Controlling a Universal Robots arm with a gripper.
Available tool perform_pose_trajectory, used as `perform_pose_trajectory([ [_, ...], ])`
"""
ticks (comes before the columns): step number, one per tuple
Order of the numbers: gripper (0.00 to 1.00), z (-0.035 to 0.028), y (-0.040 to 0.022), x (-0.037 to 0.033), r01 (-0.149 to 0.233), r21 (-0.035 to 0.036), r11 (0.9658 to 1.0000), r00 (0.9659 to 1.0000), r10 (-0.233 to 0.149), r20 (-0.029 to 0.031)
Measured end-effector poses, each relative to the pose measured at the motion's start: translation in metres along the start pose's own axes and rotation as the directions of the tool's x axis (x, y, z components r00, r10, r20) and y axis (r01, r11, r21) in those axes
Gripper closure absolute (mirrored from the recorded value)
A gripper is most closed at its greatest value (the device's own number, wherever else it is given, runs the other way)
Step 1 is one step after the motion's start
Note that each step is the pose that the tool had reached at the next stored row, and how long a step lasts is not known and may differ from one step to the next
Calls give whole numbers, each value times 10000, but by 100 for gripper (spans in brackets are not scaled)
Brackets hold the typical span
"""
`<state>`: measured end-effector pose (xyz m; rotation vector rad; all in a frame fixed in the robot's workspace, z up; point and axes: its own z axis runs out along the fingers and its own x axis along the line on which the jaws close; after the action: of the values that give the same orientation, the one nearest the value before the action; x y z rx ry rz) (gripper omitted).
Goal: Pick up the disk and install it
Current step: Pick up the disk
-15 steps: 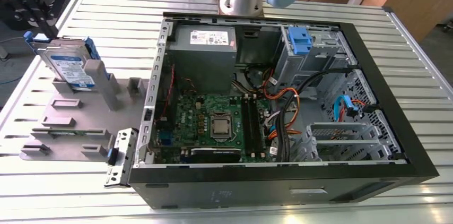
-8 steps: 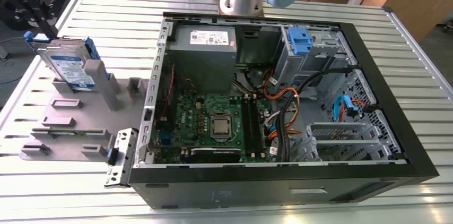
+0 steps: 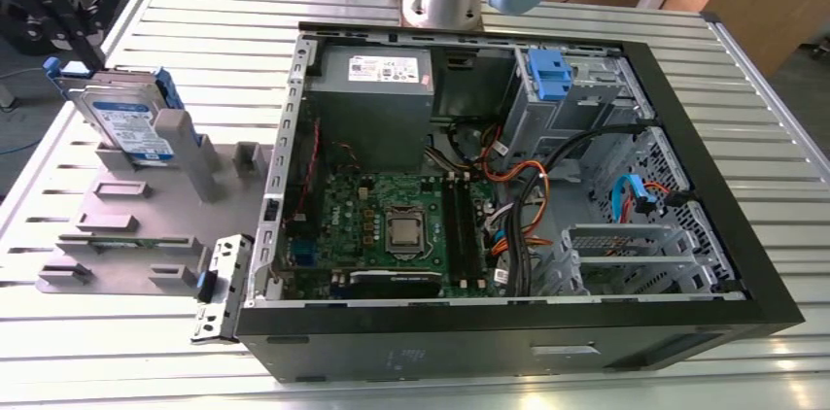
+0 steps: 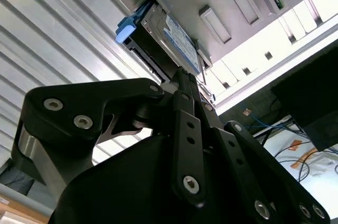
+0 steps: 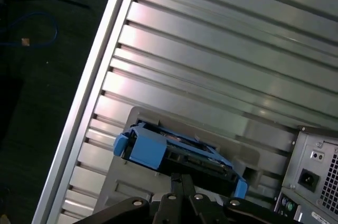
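An open black computer case (image 3: 429, 357) lies on the slatted metal table (image 3: 765, 109), beside a grey fixture plate (image 3: 130, 211).

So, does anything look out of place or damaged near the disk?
Nothing stands out. The disk stands on edge, leaning a little, in its grey holder beside the open computer case; no damage shows.

No print can be read. The disk (image 3: 127, 123) bears a white-and-blue label, its lettering too small to make out. So too the white sticker on the power supply (image 3: 376, 80) and a pale tag on the case (image 3: 454, 342) front.
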<state>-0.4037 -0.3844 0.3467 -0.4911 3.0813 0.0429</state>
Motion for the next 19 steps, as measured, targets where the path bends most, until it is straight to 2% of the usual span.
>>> perform_pose_trajectory([
  [3, 89, 0, 0, 0, 327, -9, 9995, 9995, -327, -8],
  [8, 89, 0, 0, 0, 809, -21, 9967, 9967, -809, -18],
  [19, 89, 0, 0, 0, 887, -24, 9961, 9961, -887, -21],
])
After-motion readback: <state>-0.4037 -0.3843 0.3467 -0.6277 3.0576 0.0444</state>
